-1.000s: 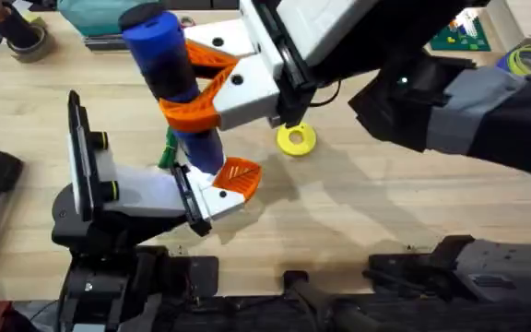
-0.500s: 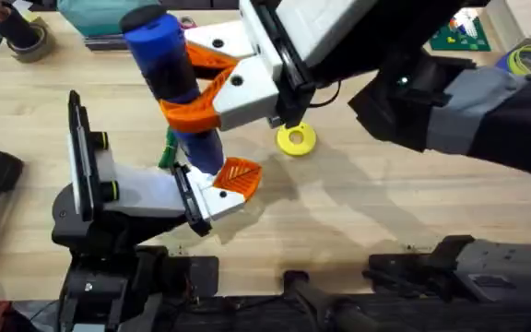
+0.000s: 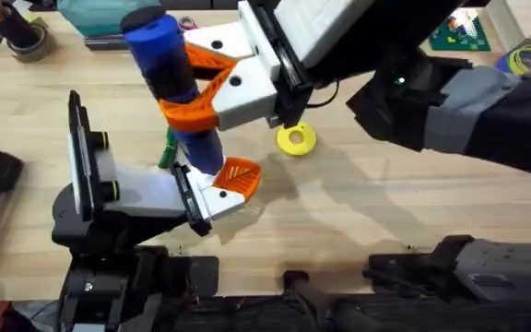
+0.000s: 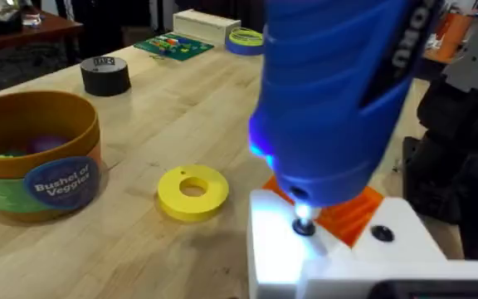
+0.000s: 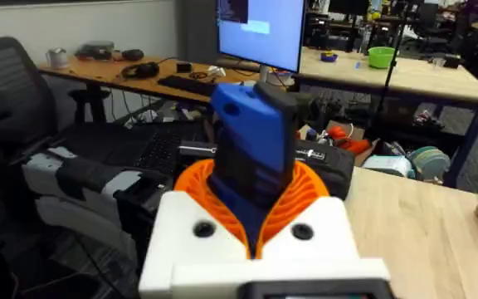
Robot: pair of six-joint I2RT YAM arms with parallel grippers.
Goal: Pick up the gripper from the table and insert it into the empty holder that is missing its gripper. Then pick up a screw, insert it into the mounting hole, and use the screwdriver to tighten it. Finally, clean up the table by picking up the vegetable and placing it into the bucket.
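The right gripper is closed on the screwdriver; its orange pads clamp the blue body on both sides, and the tool stands nearly upright. In the left wrist view the metal bit sits in a hole on top of the white holder, with a blue light glowing just above it. The orange gripper wedge is already seated in the holder. So the step in hand looks like tightening the screw; the screw itself is hidden under the bit.

To do it well, the right arm should keep the tool straight over the hole and press down only gently — a tilt could make the bit slip out or strip the head. The holder's arm must stay still as a support.

The left gripper is closed.

The yellow disc lies on the table near the holder. A bit of green — probably the vegetable — shows behind the screwdriver. The bucket stands beside the disc, with toys inside.
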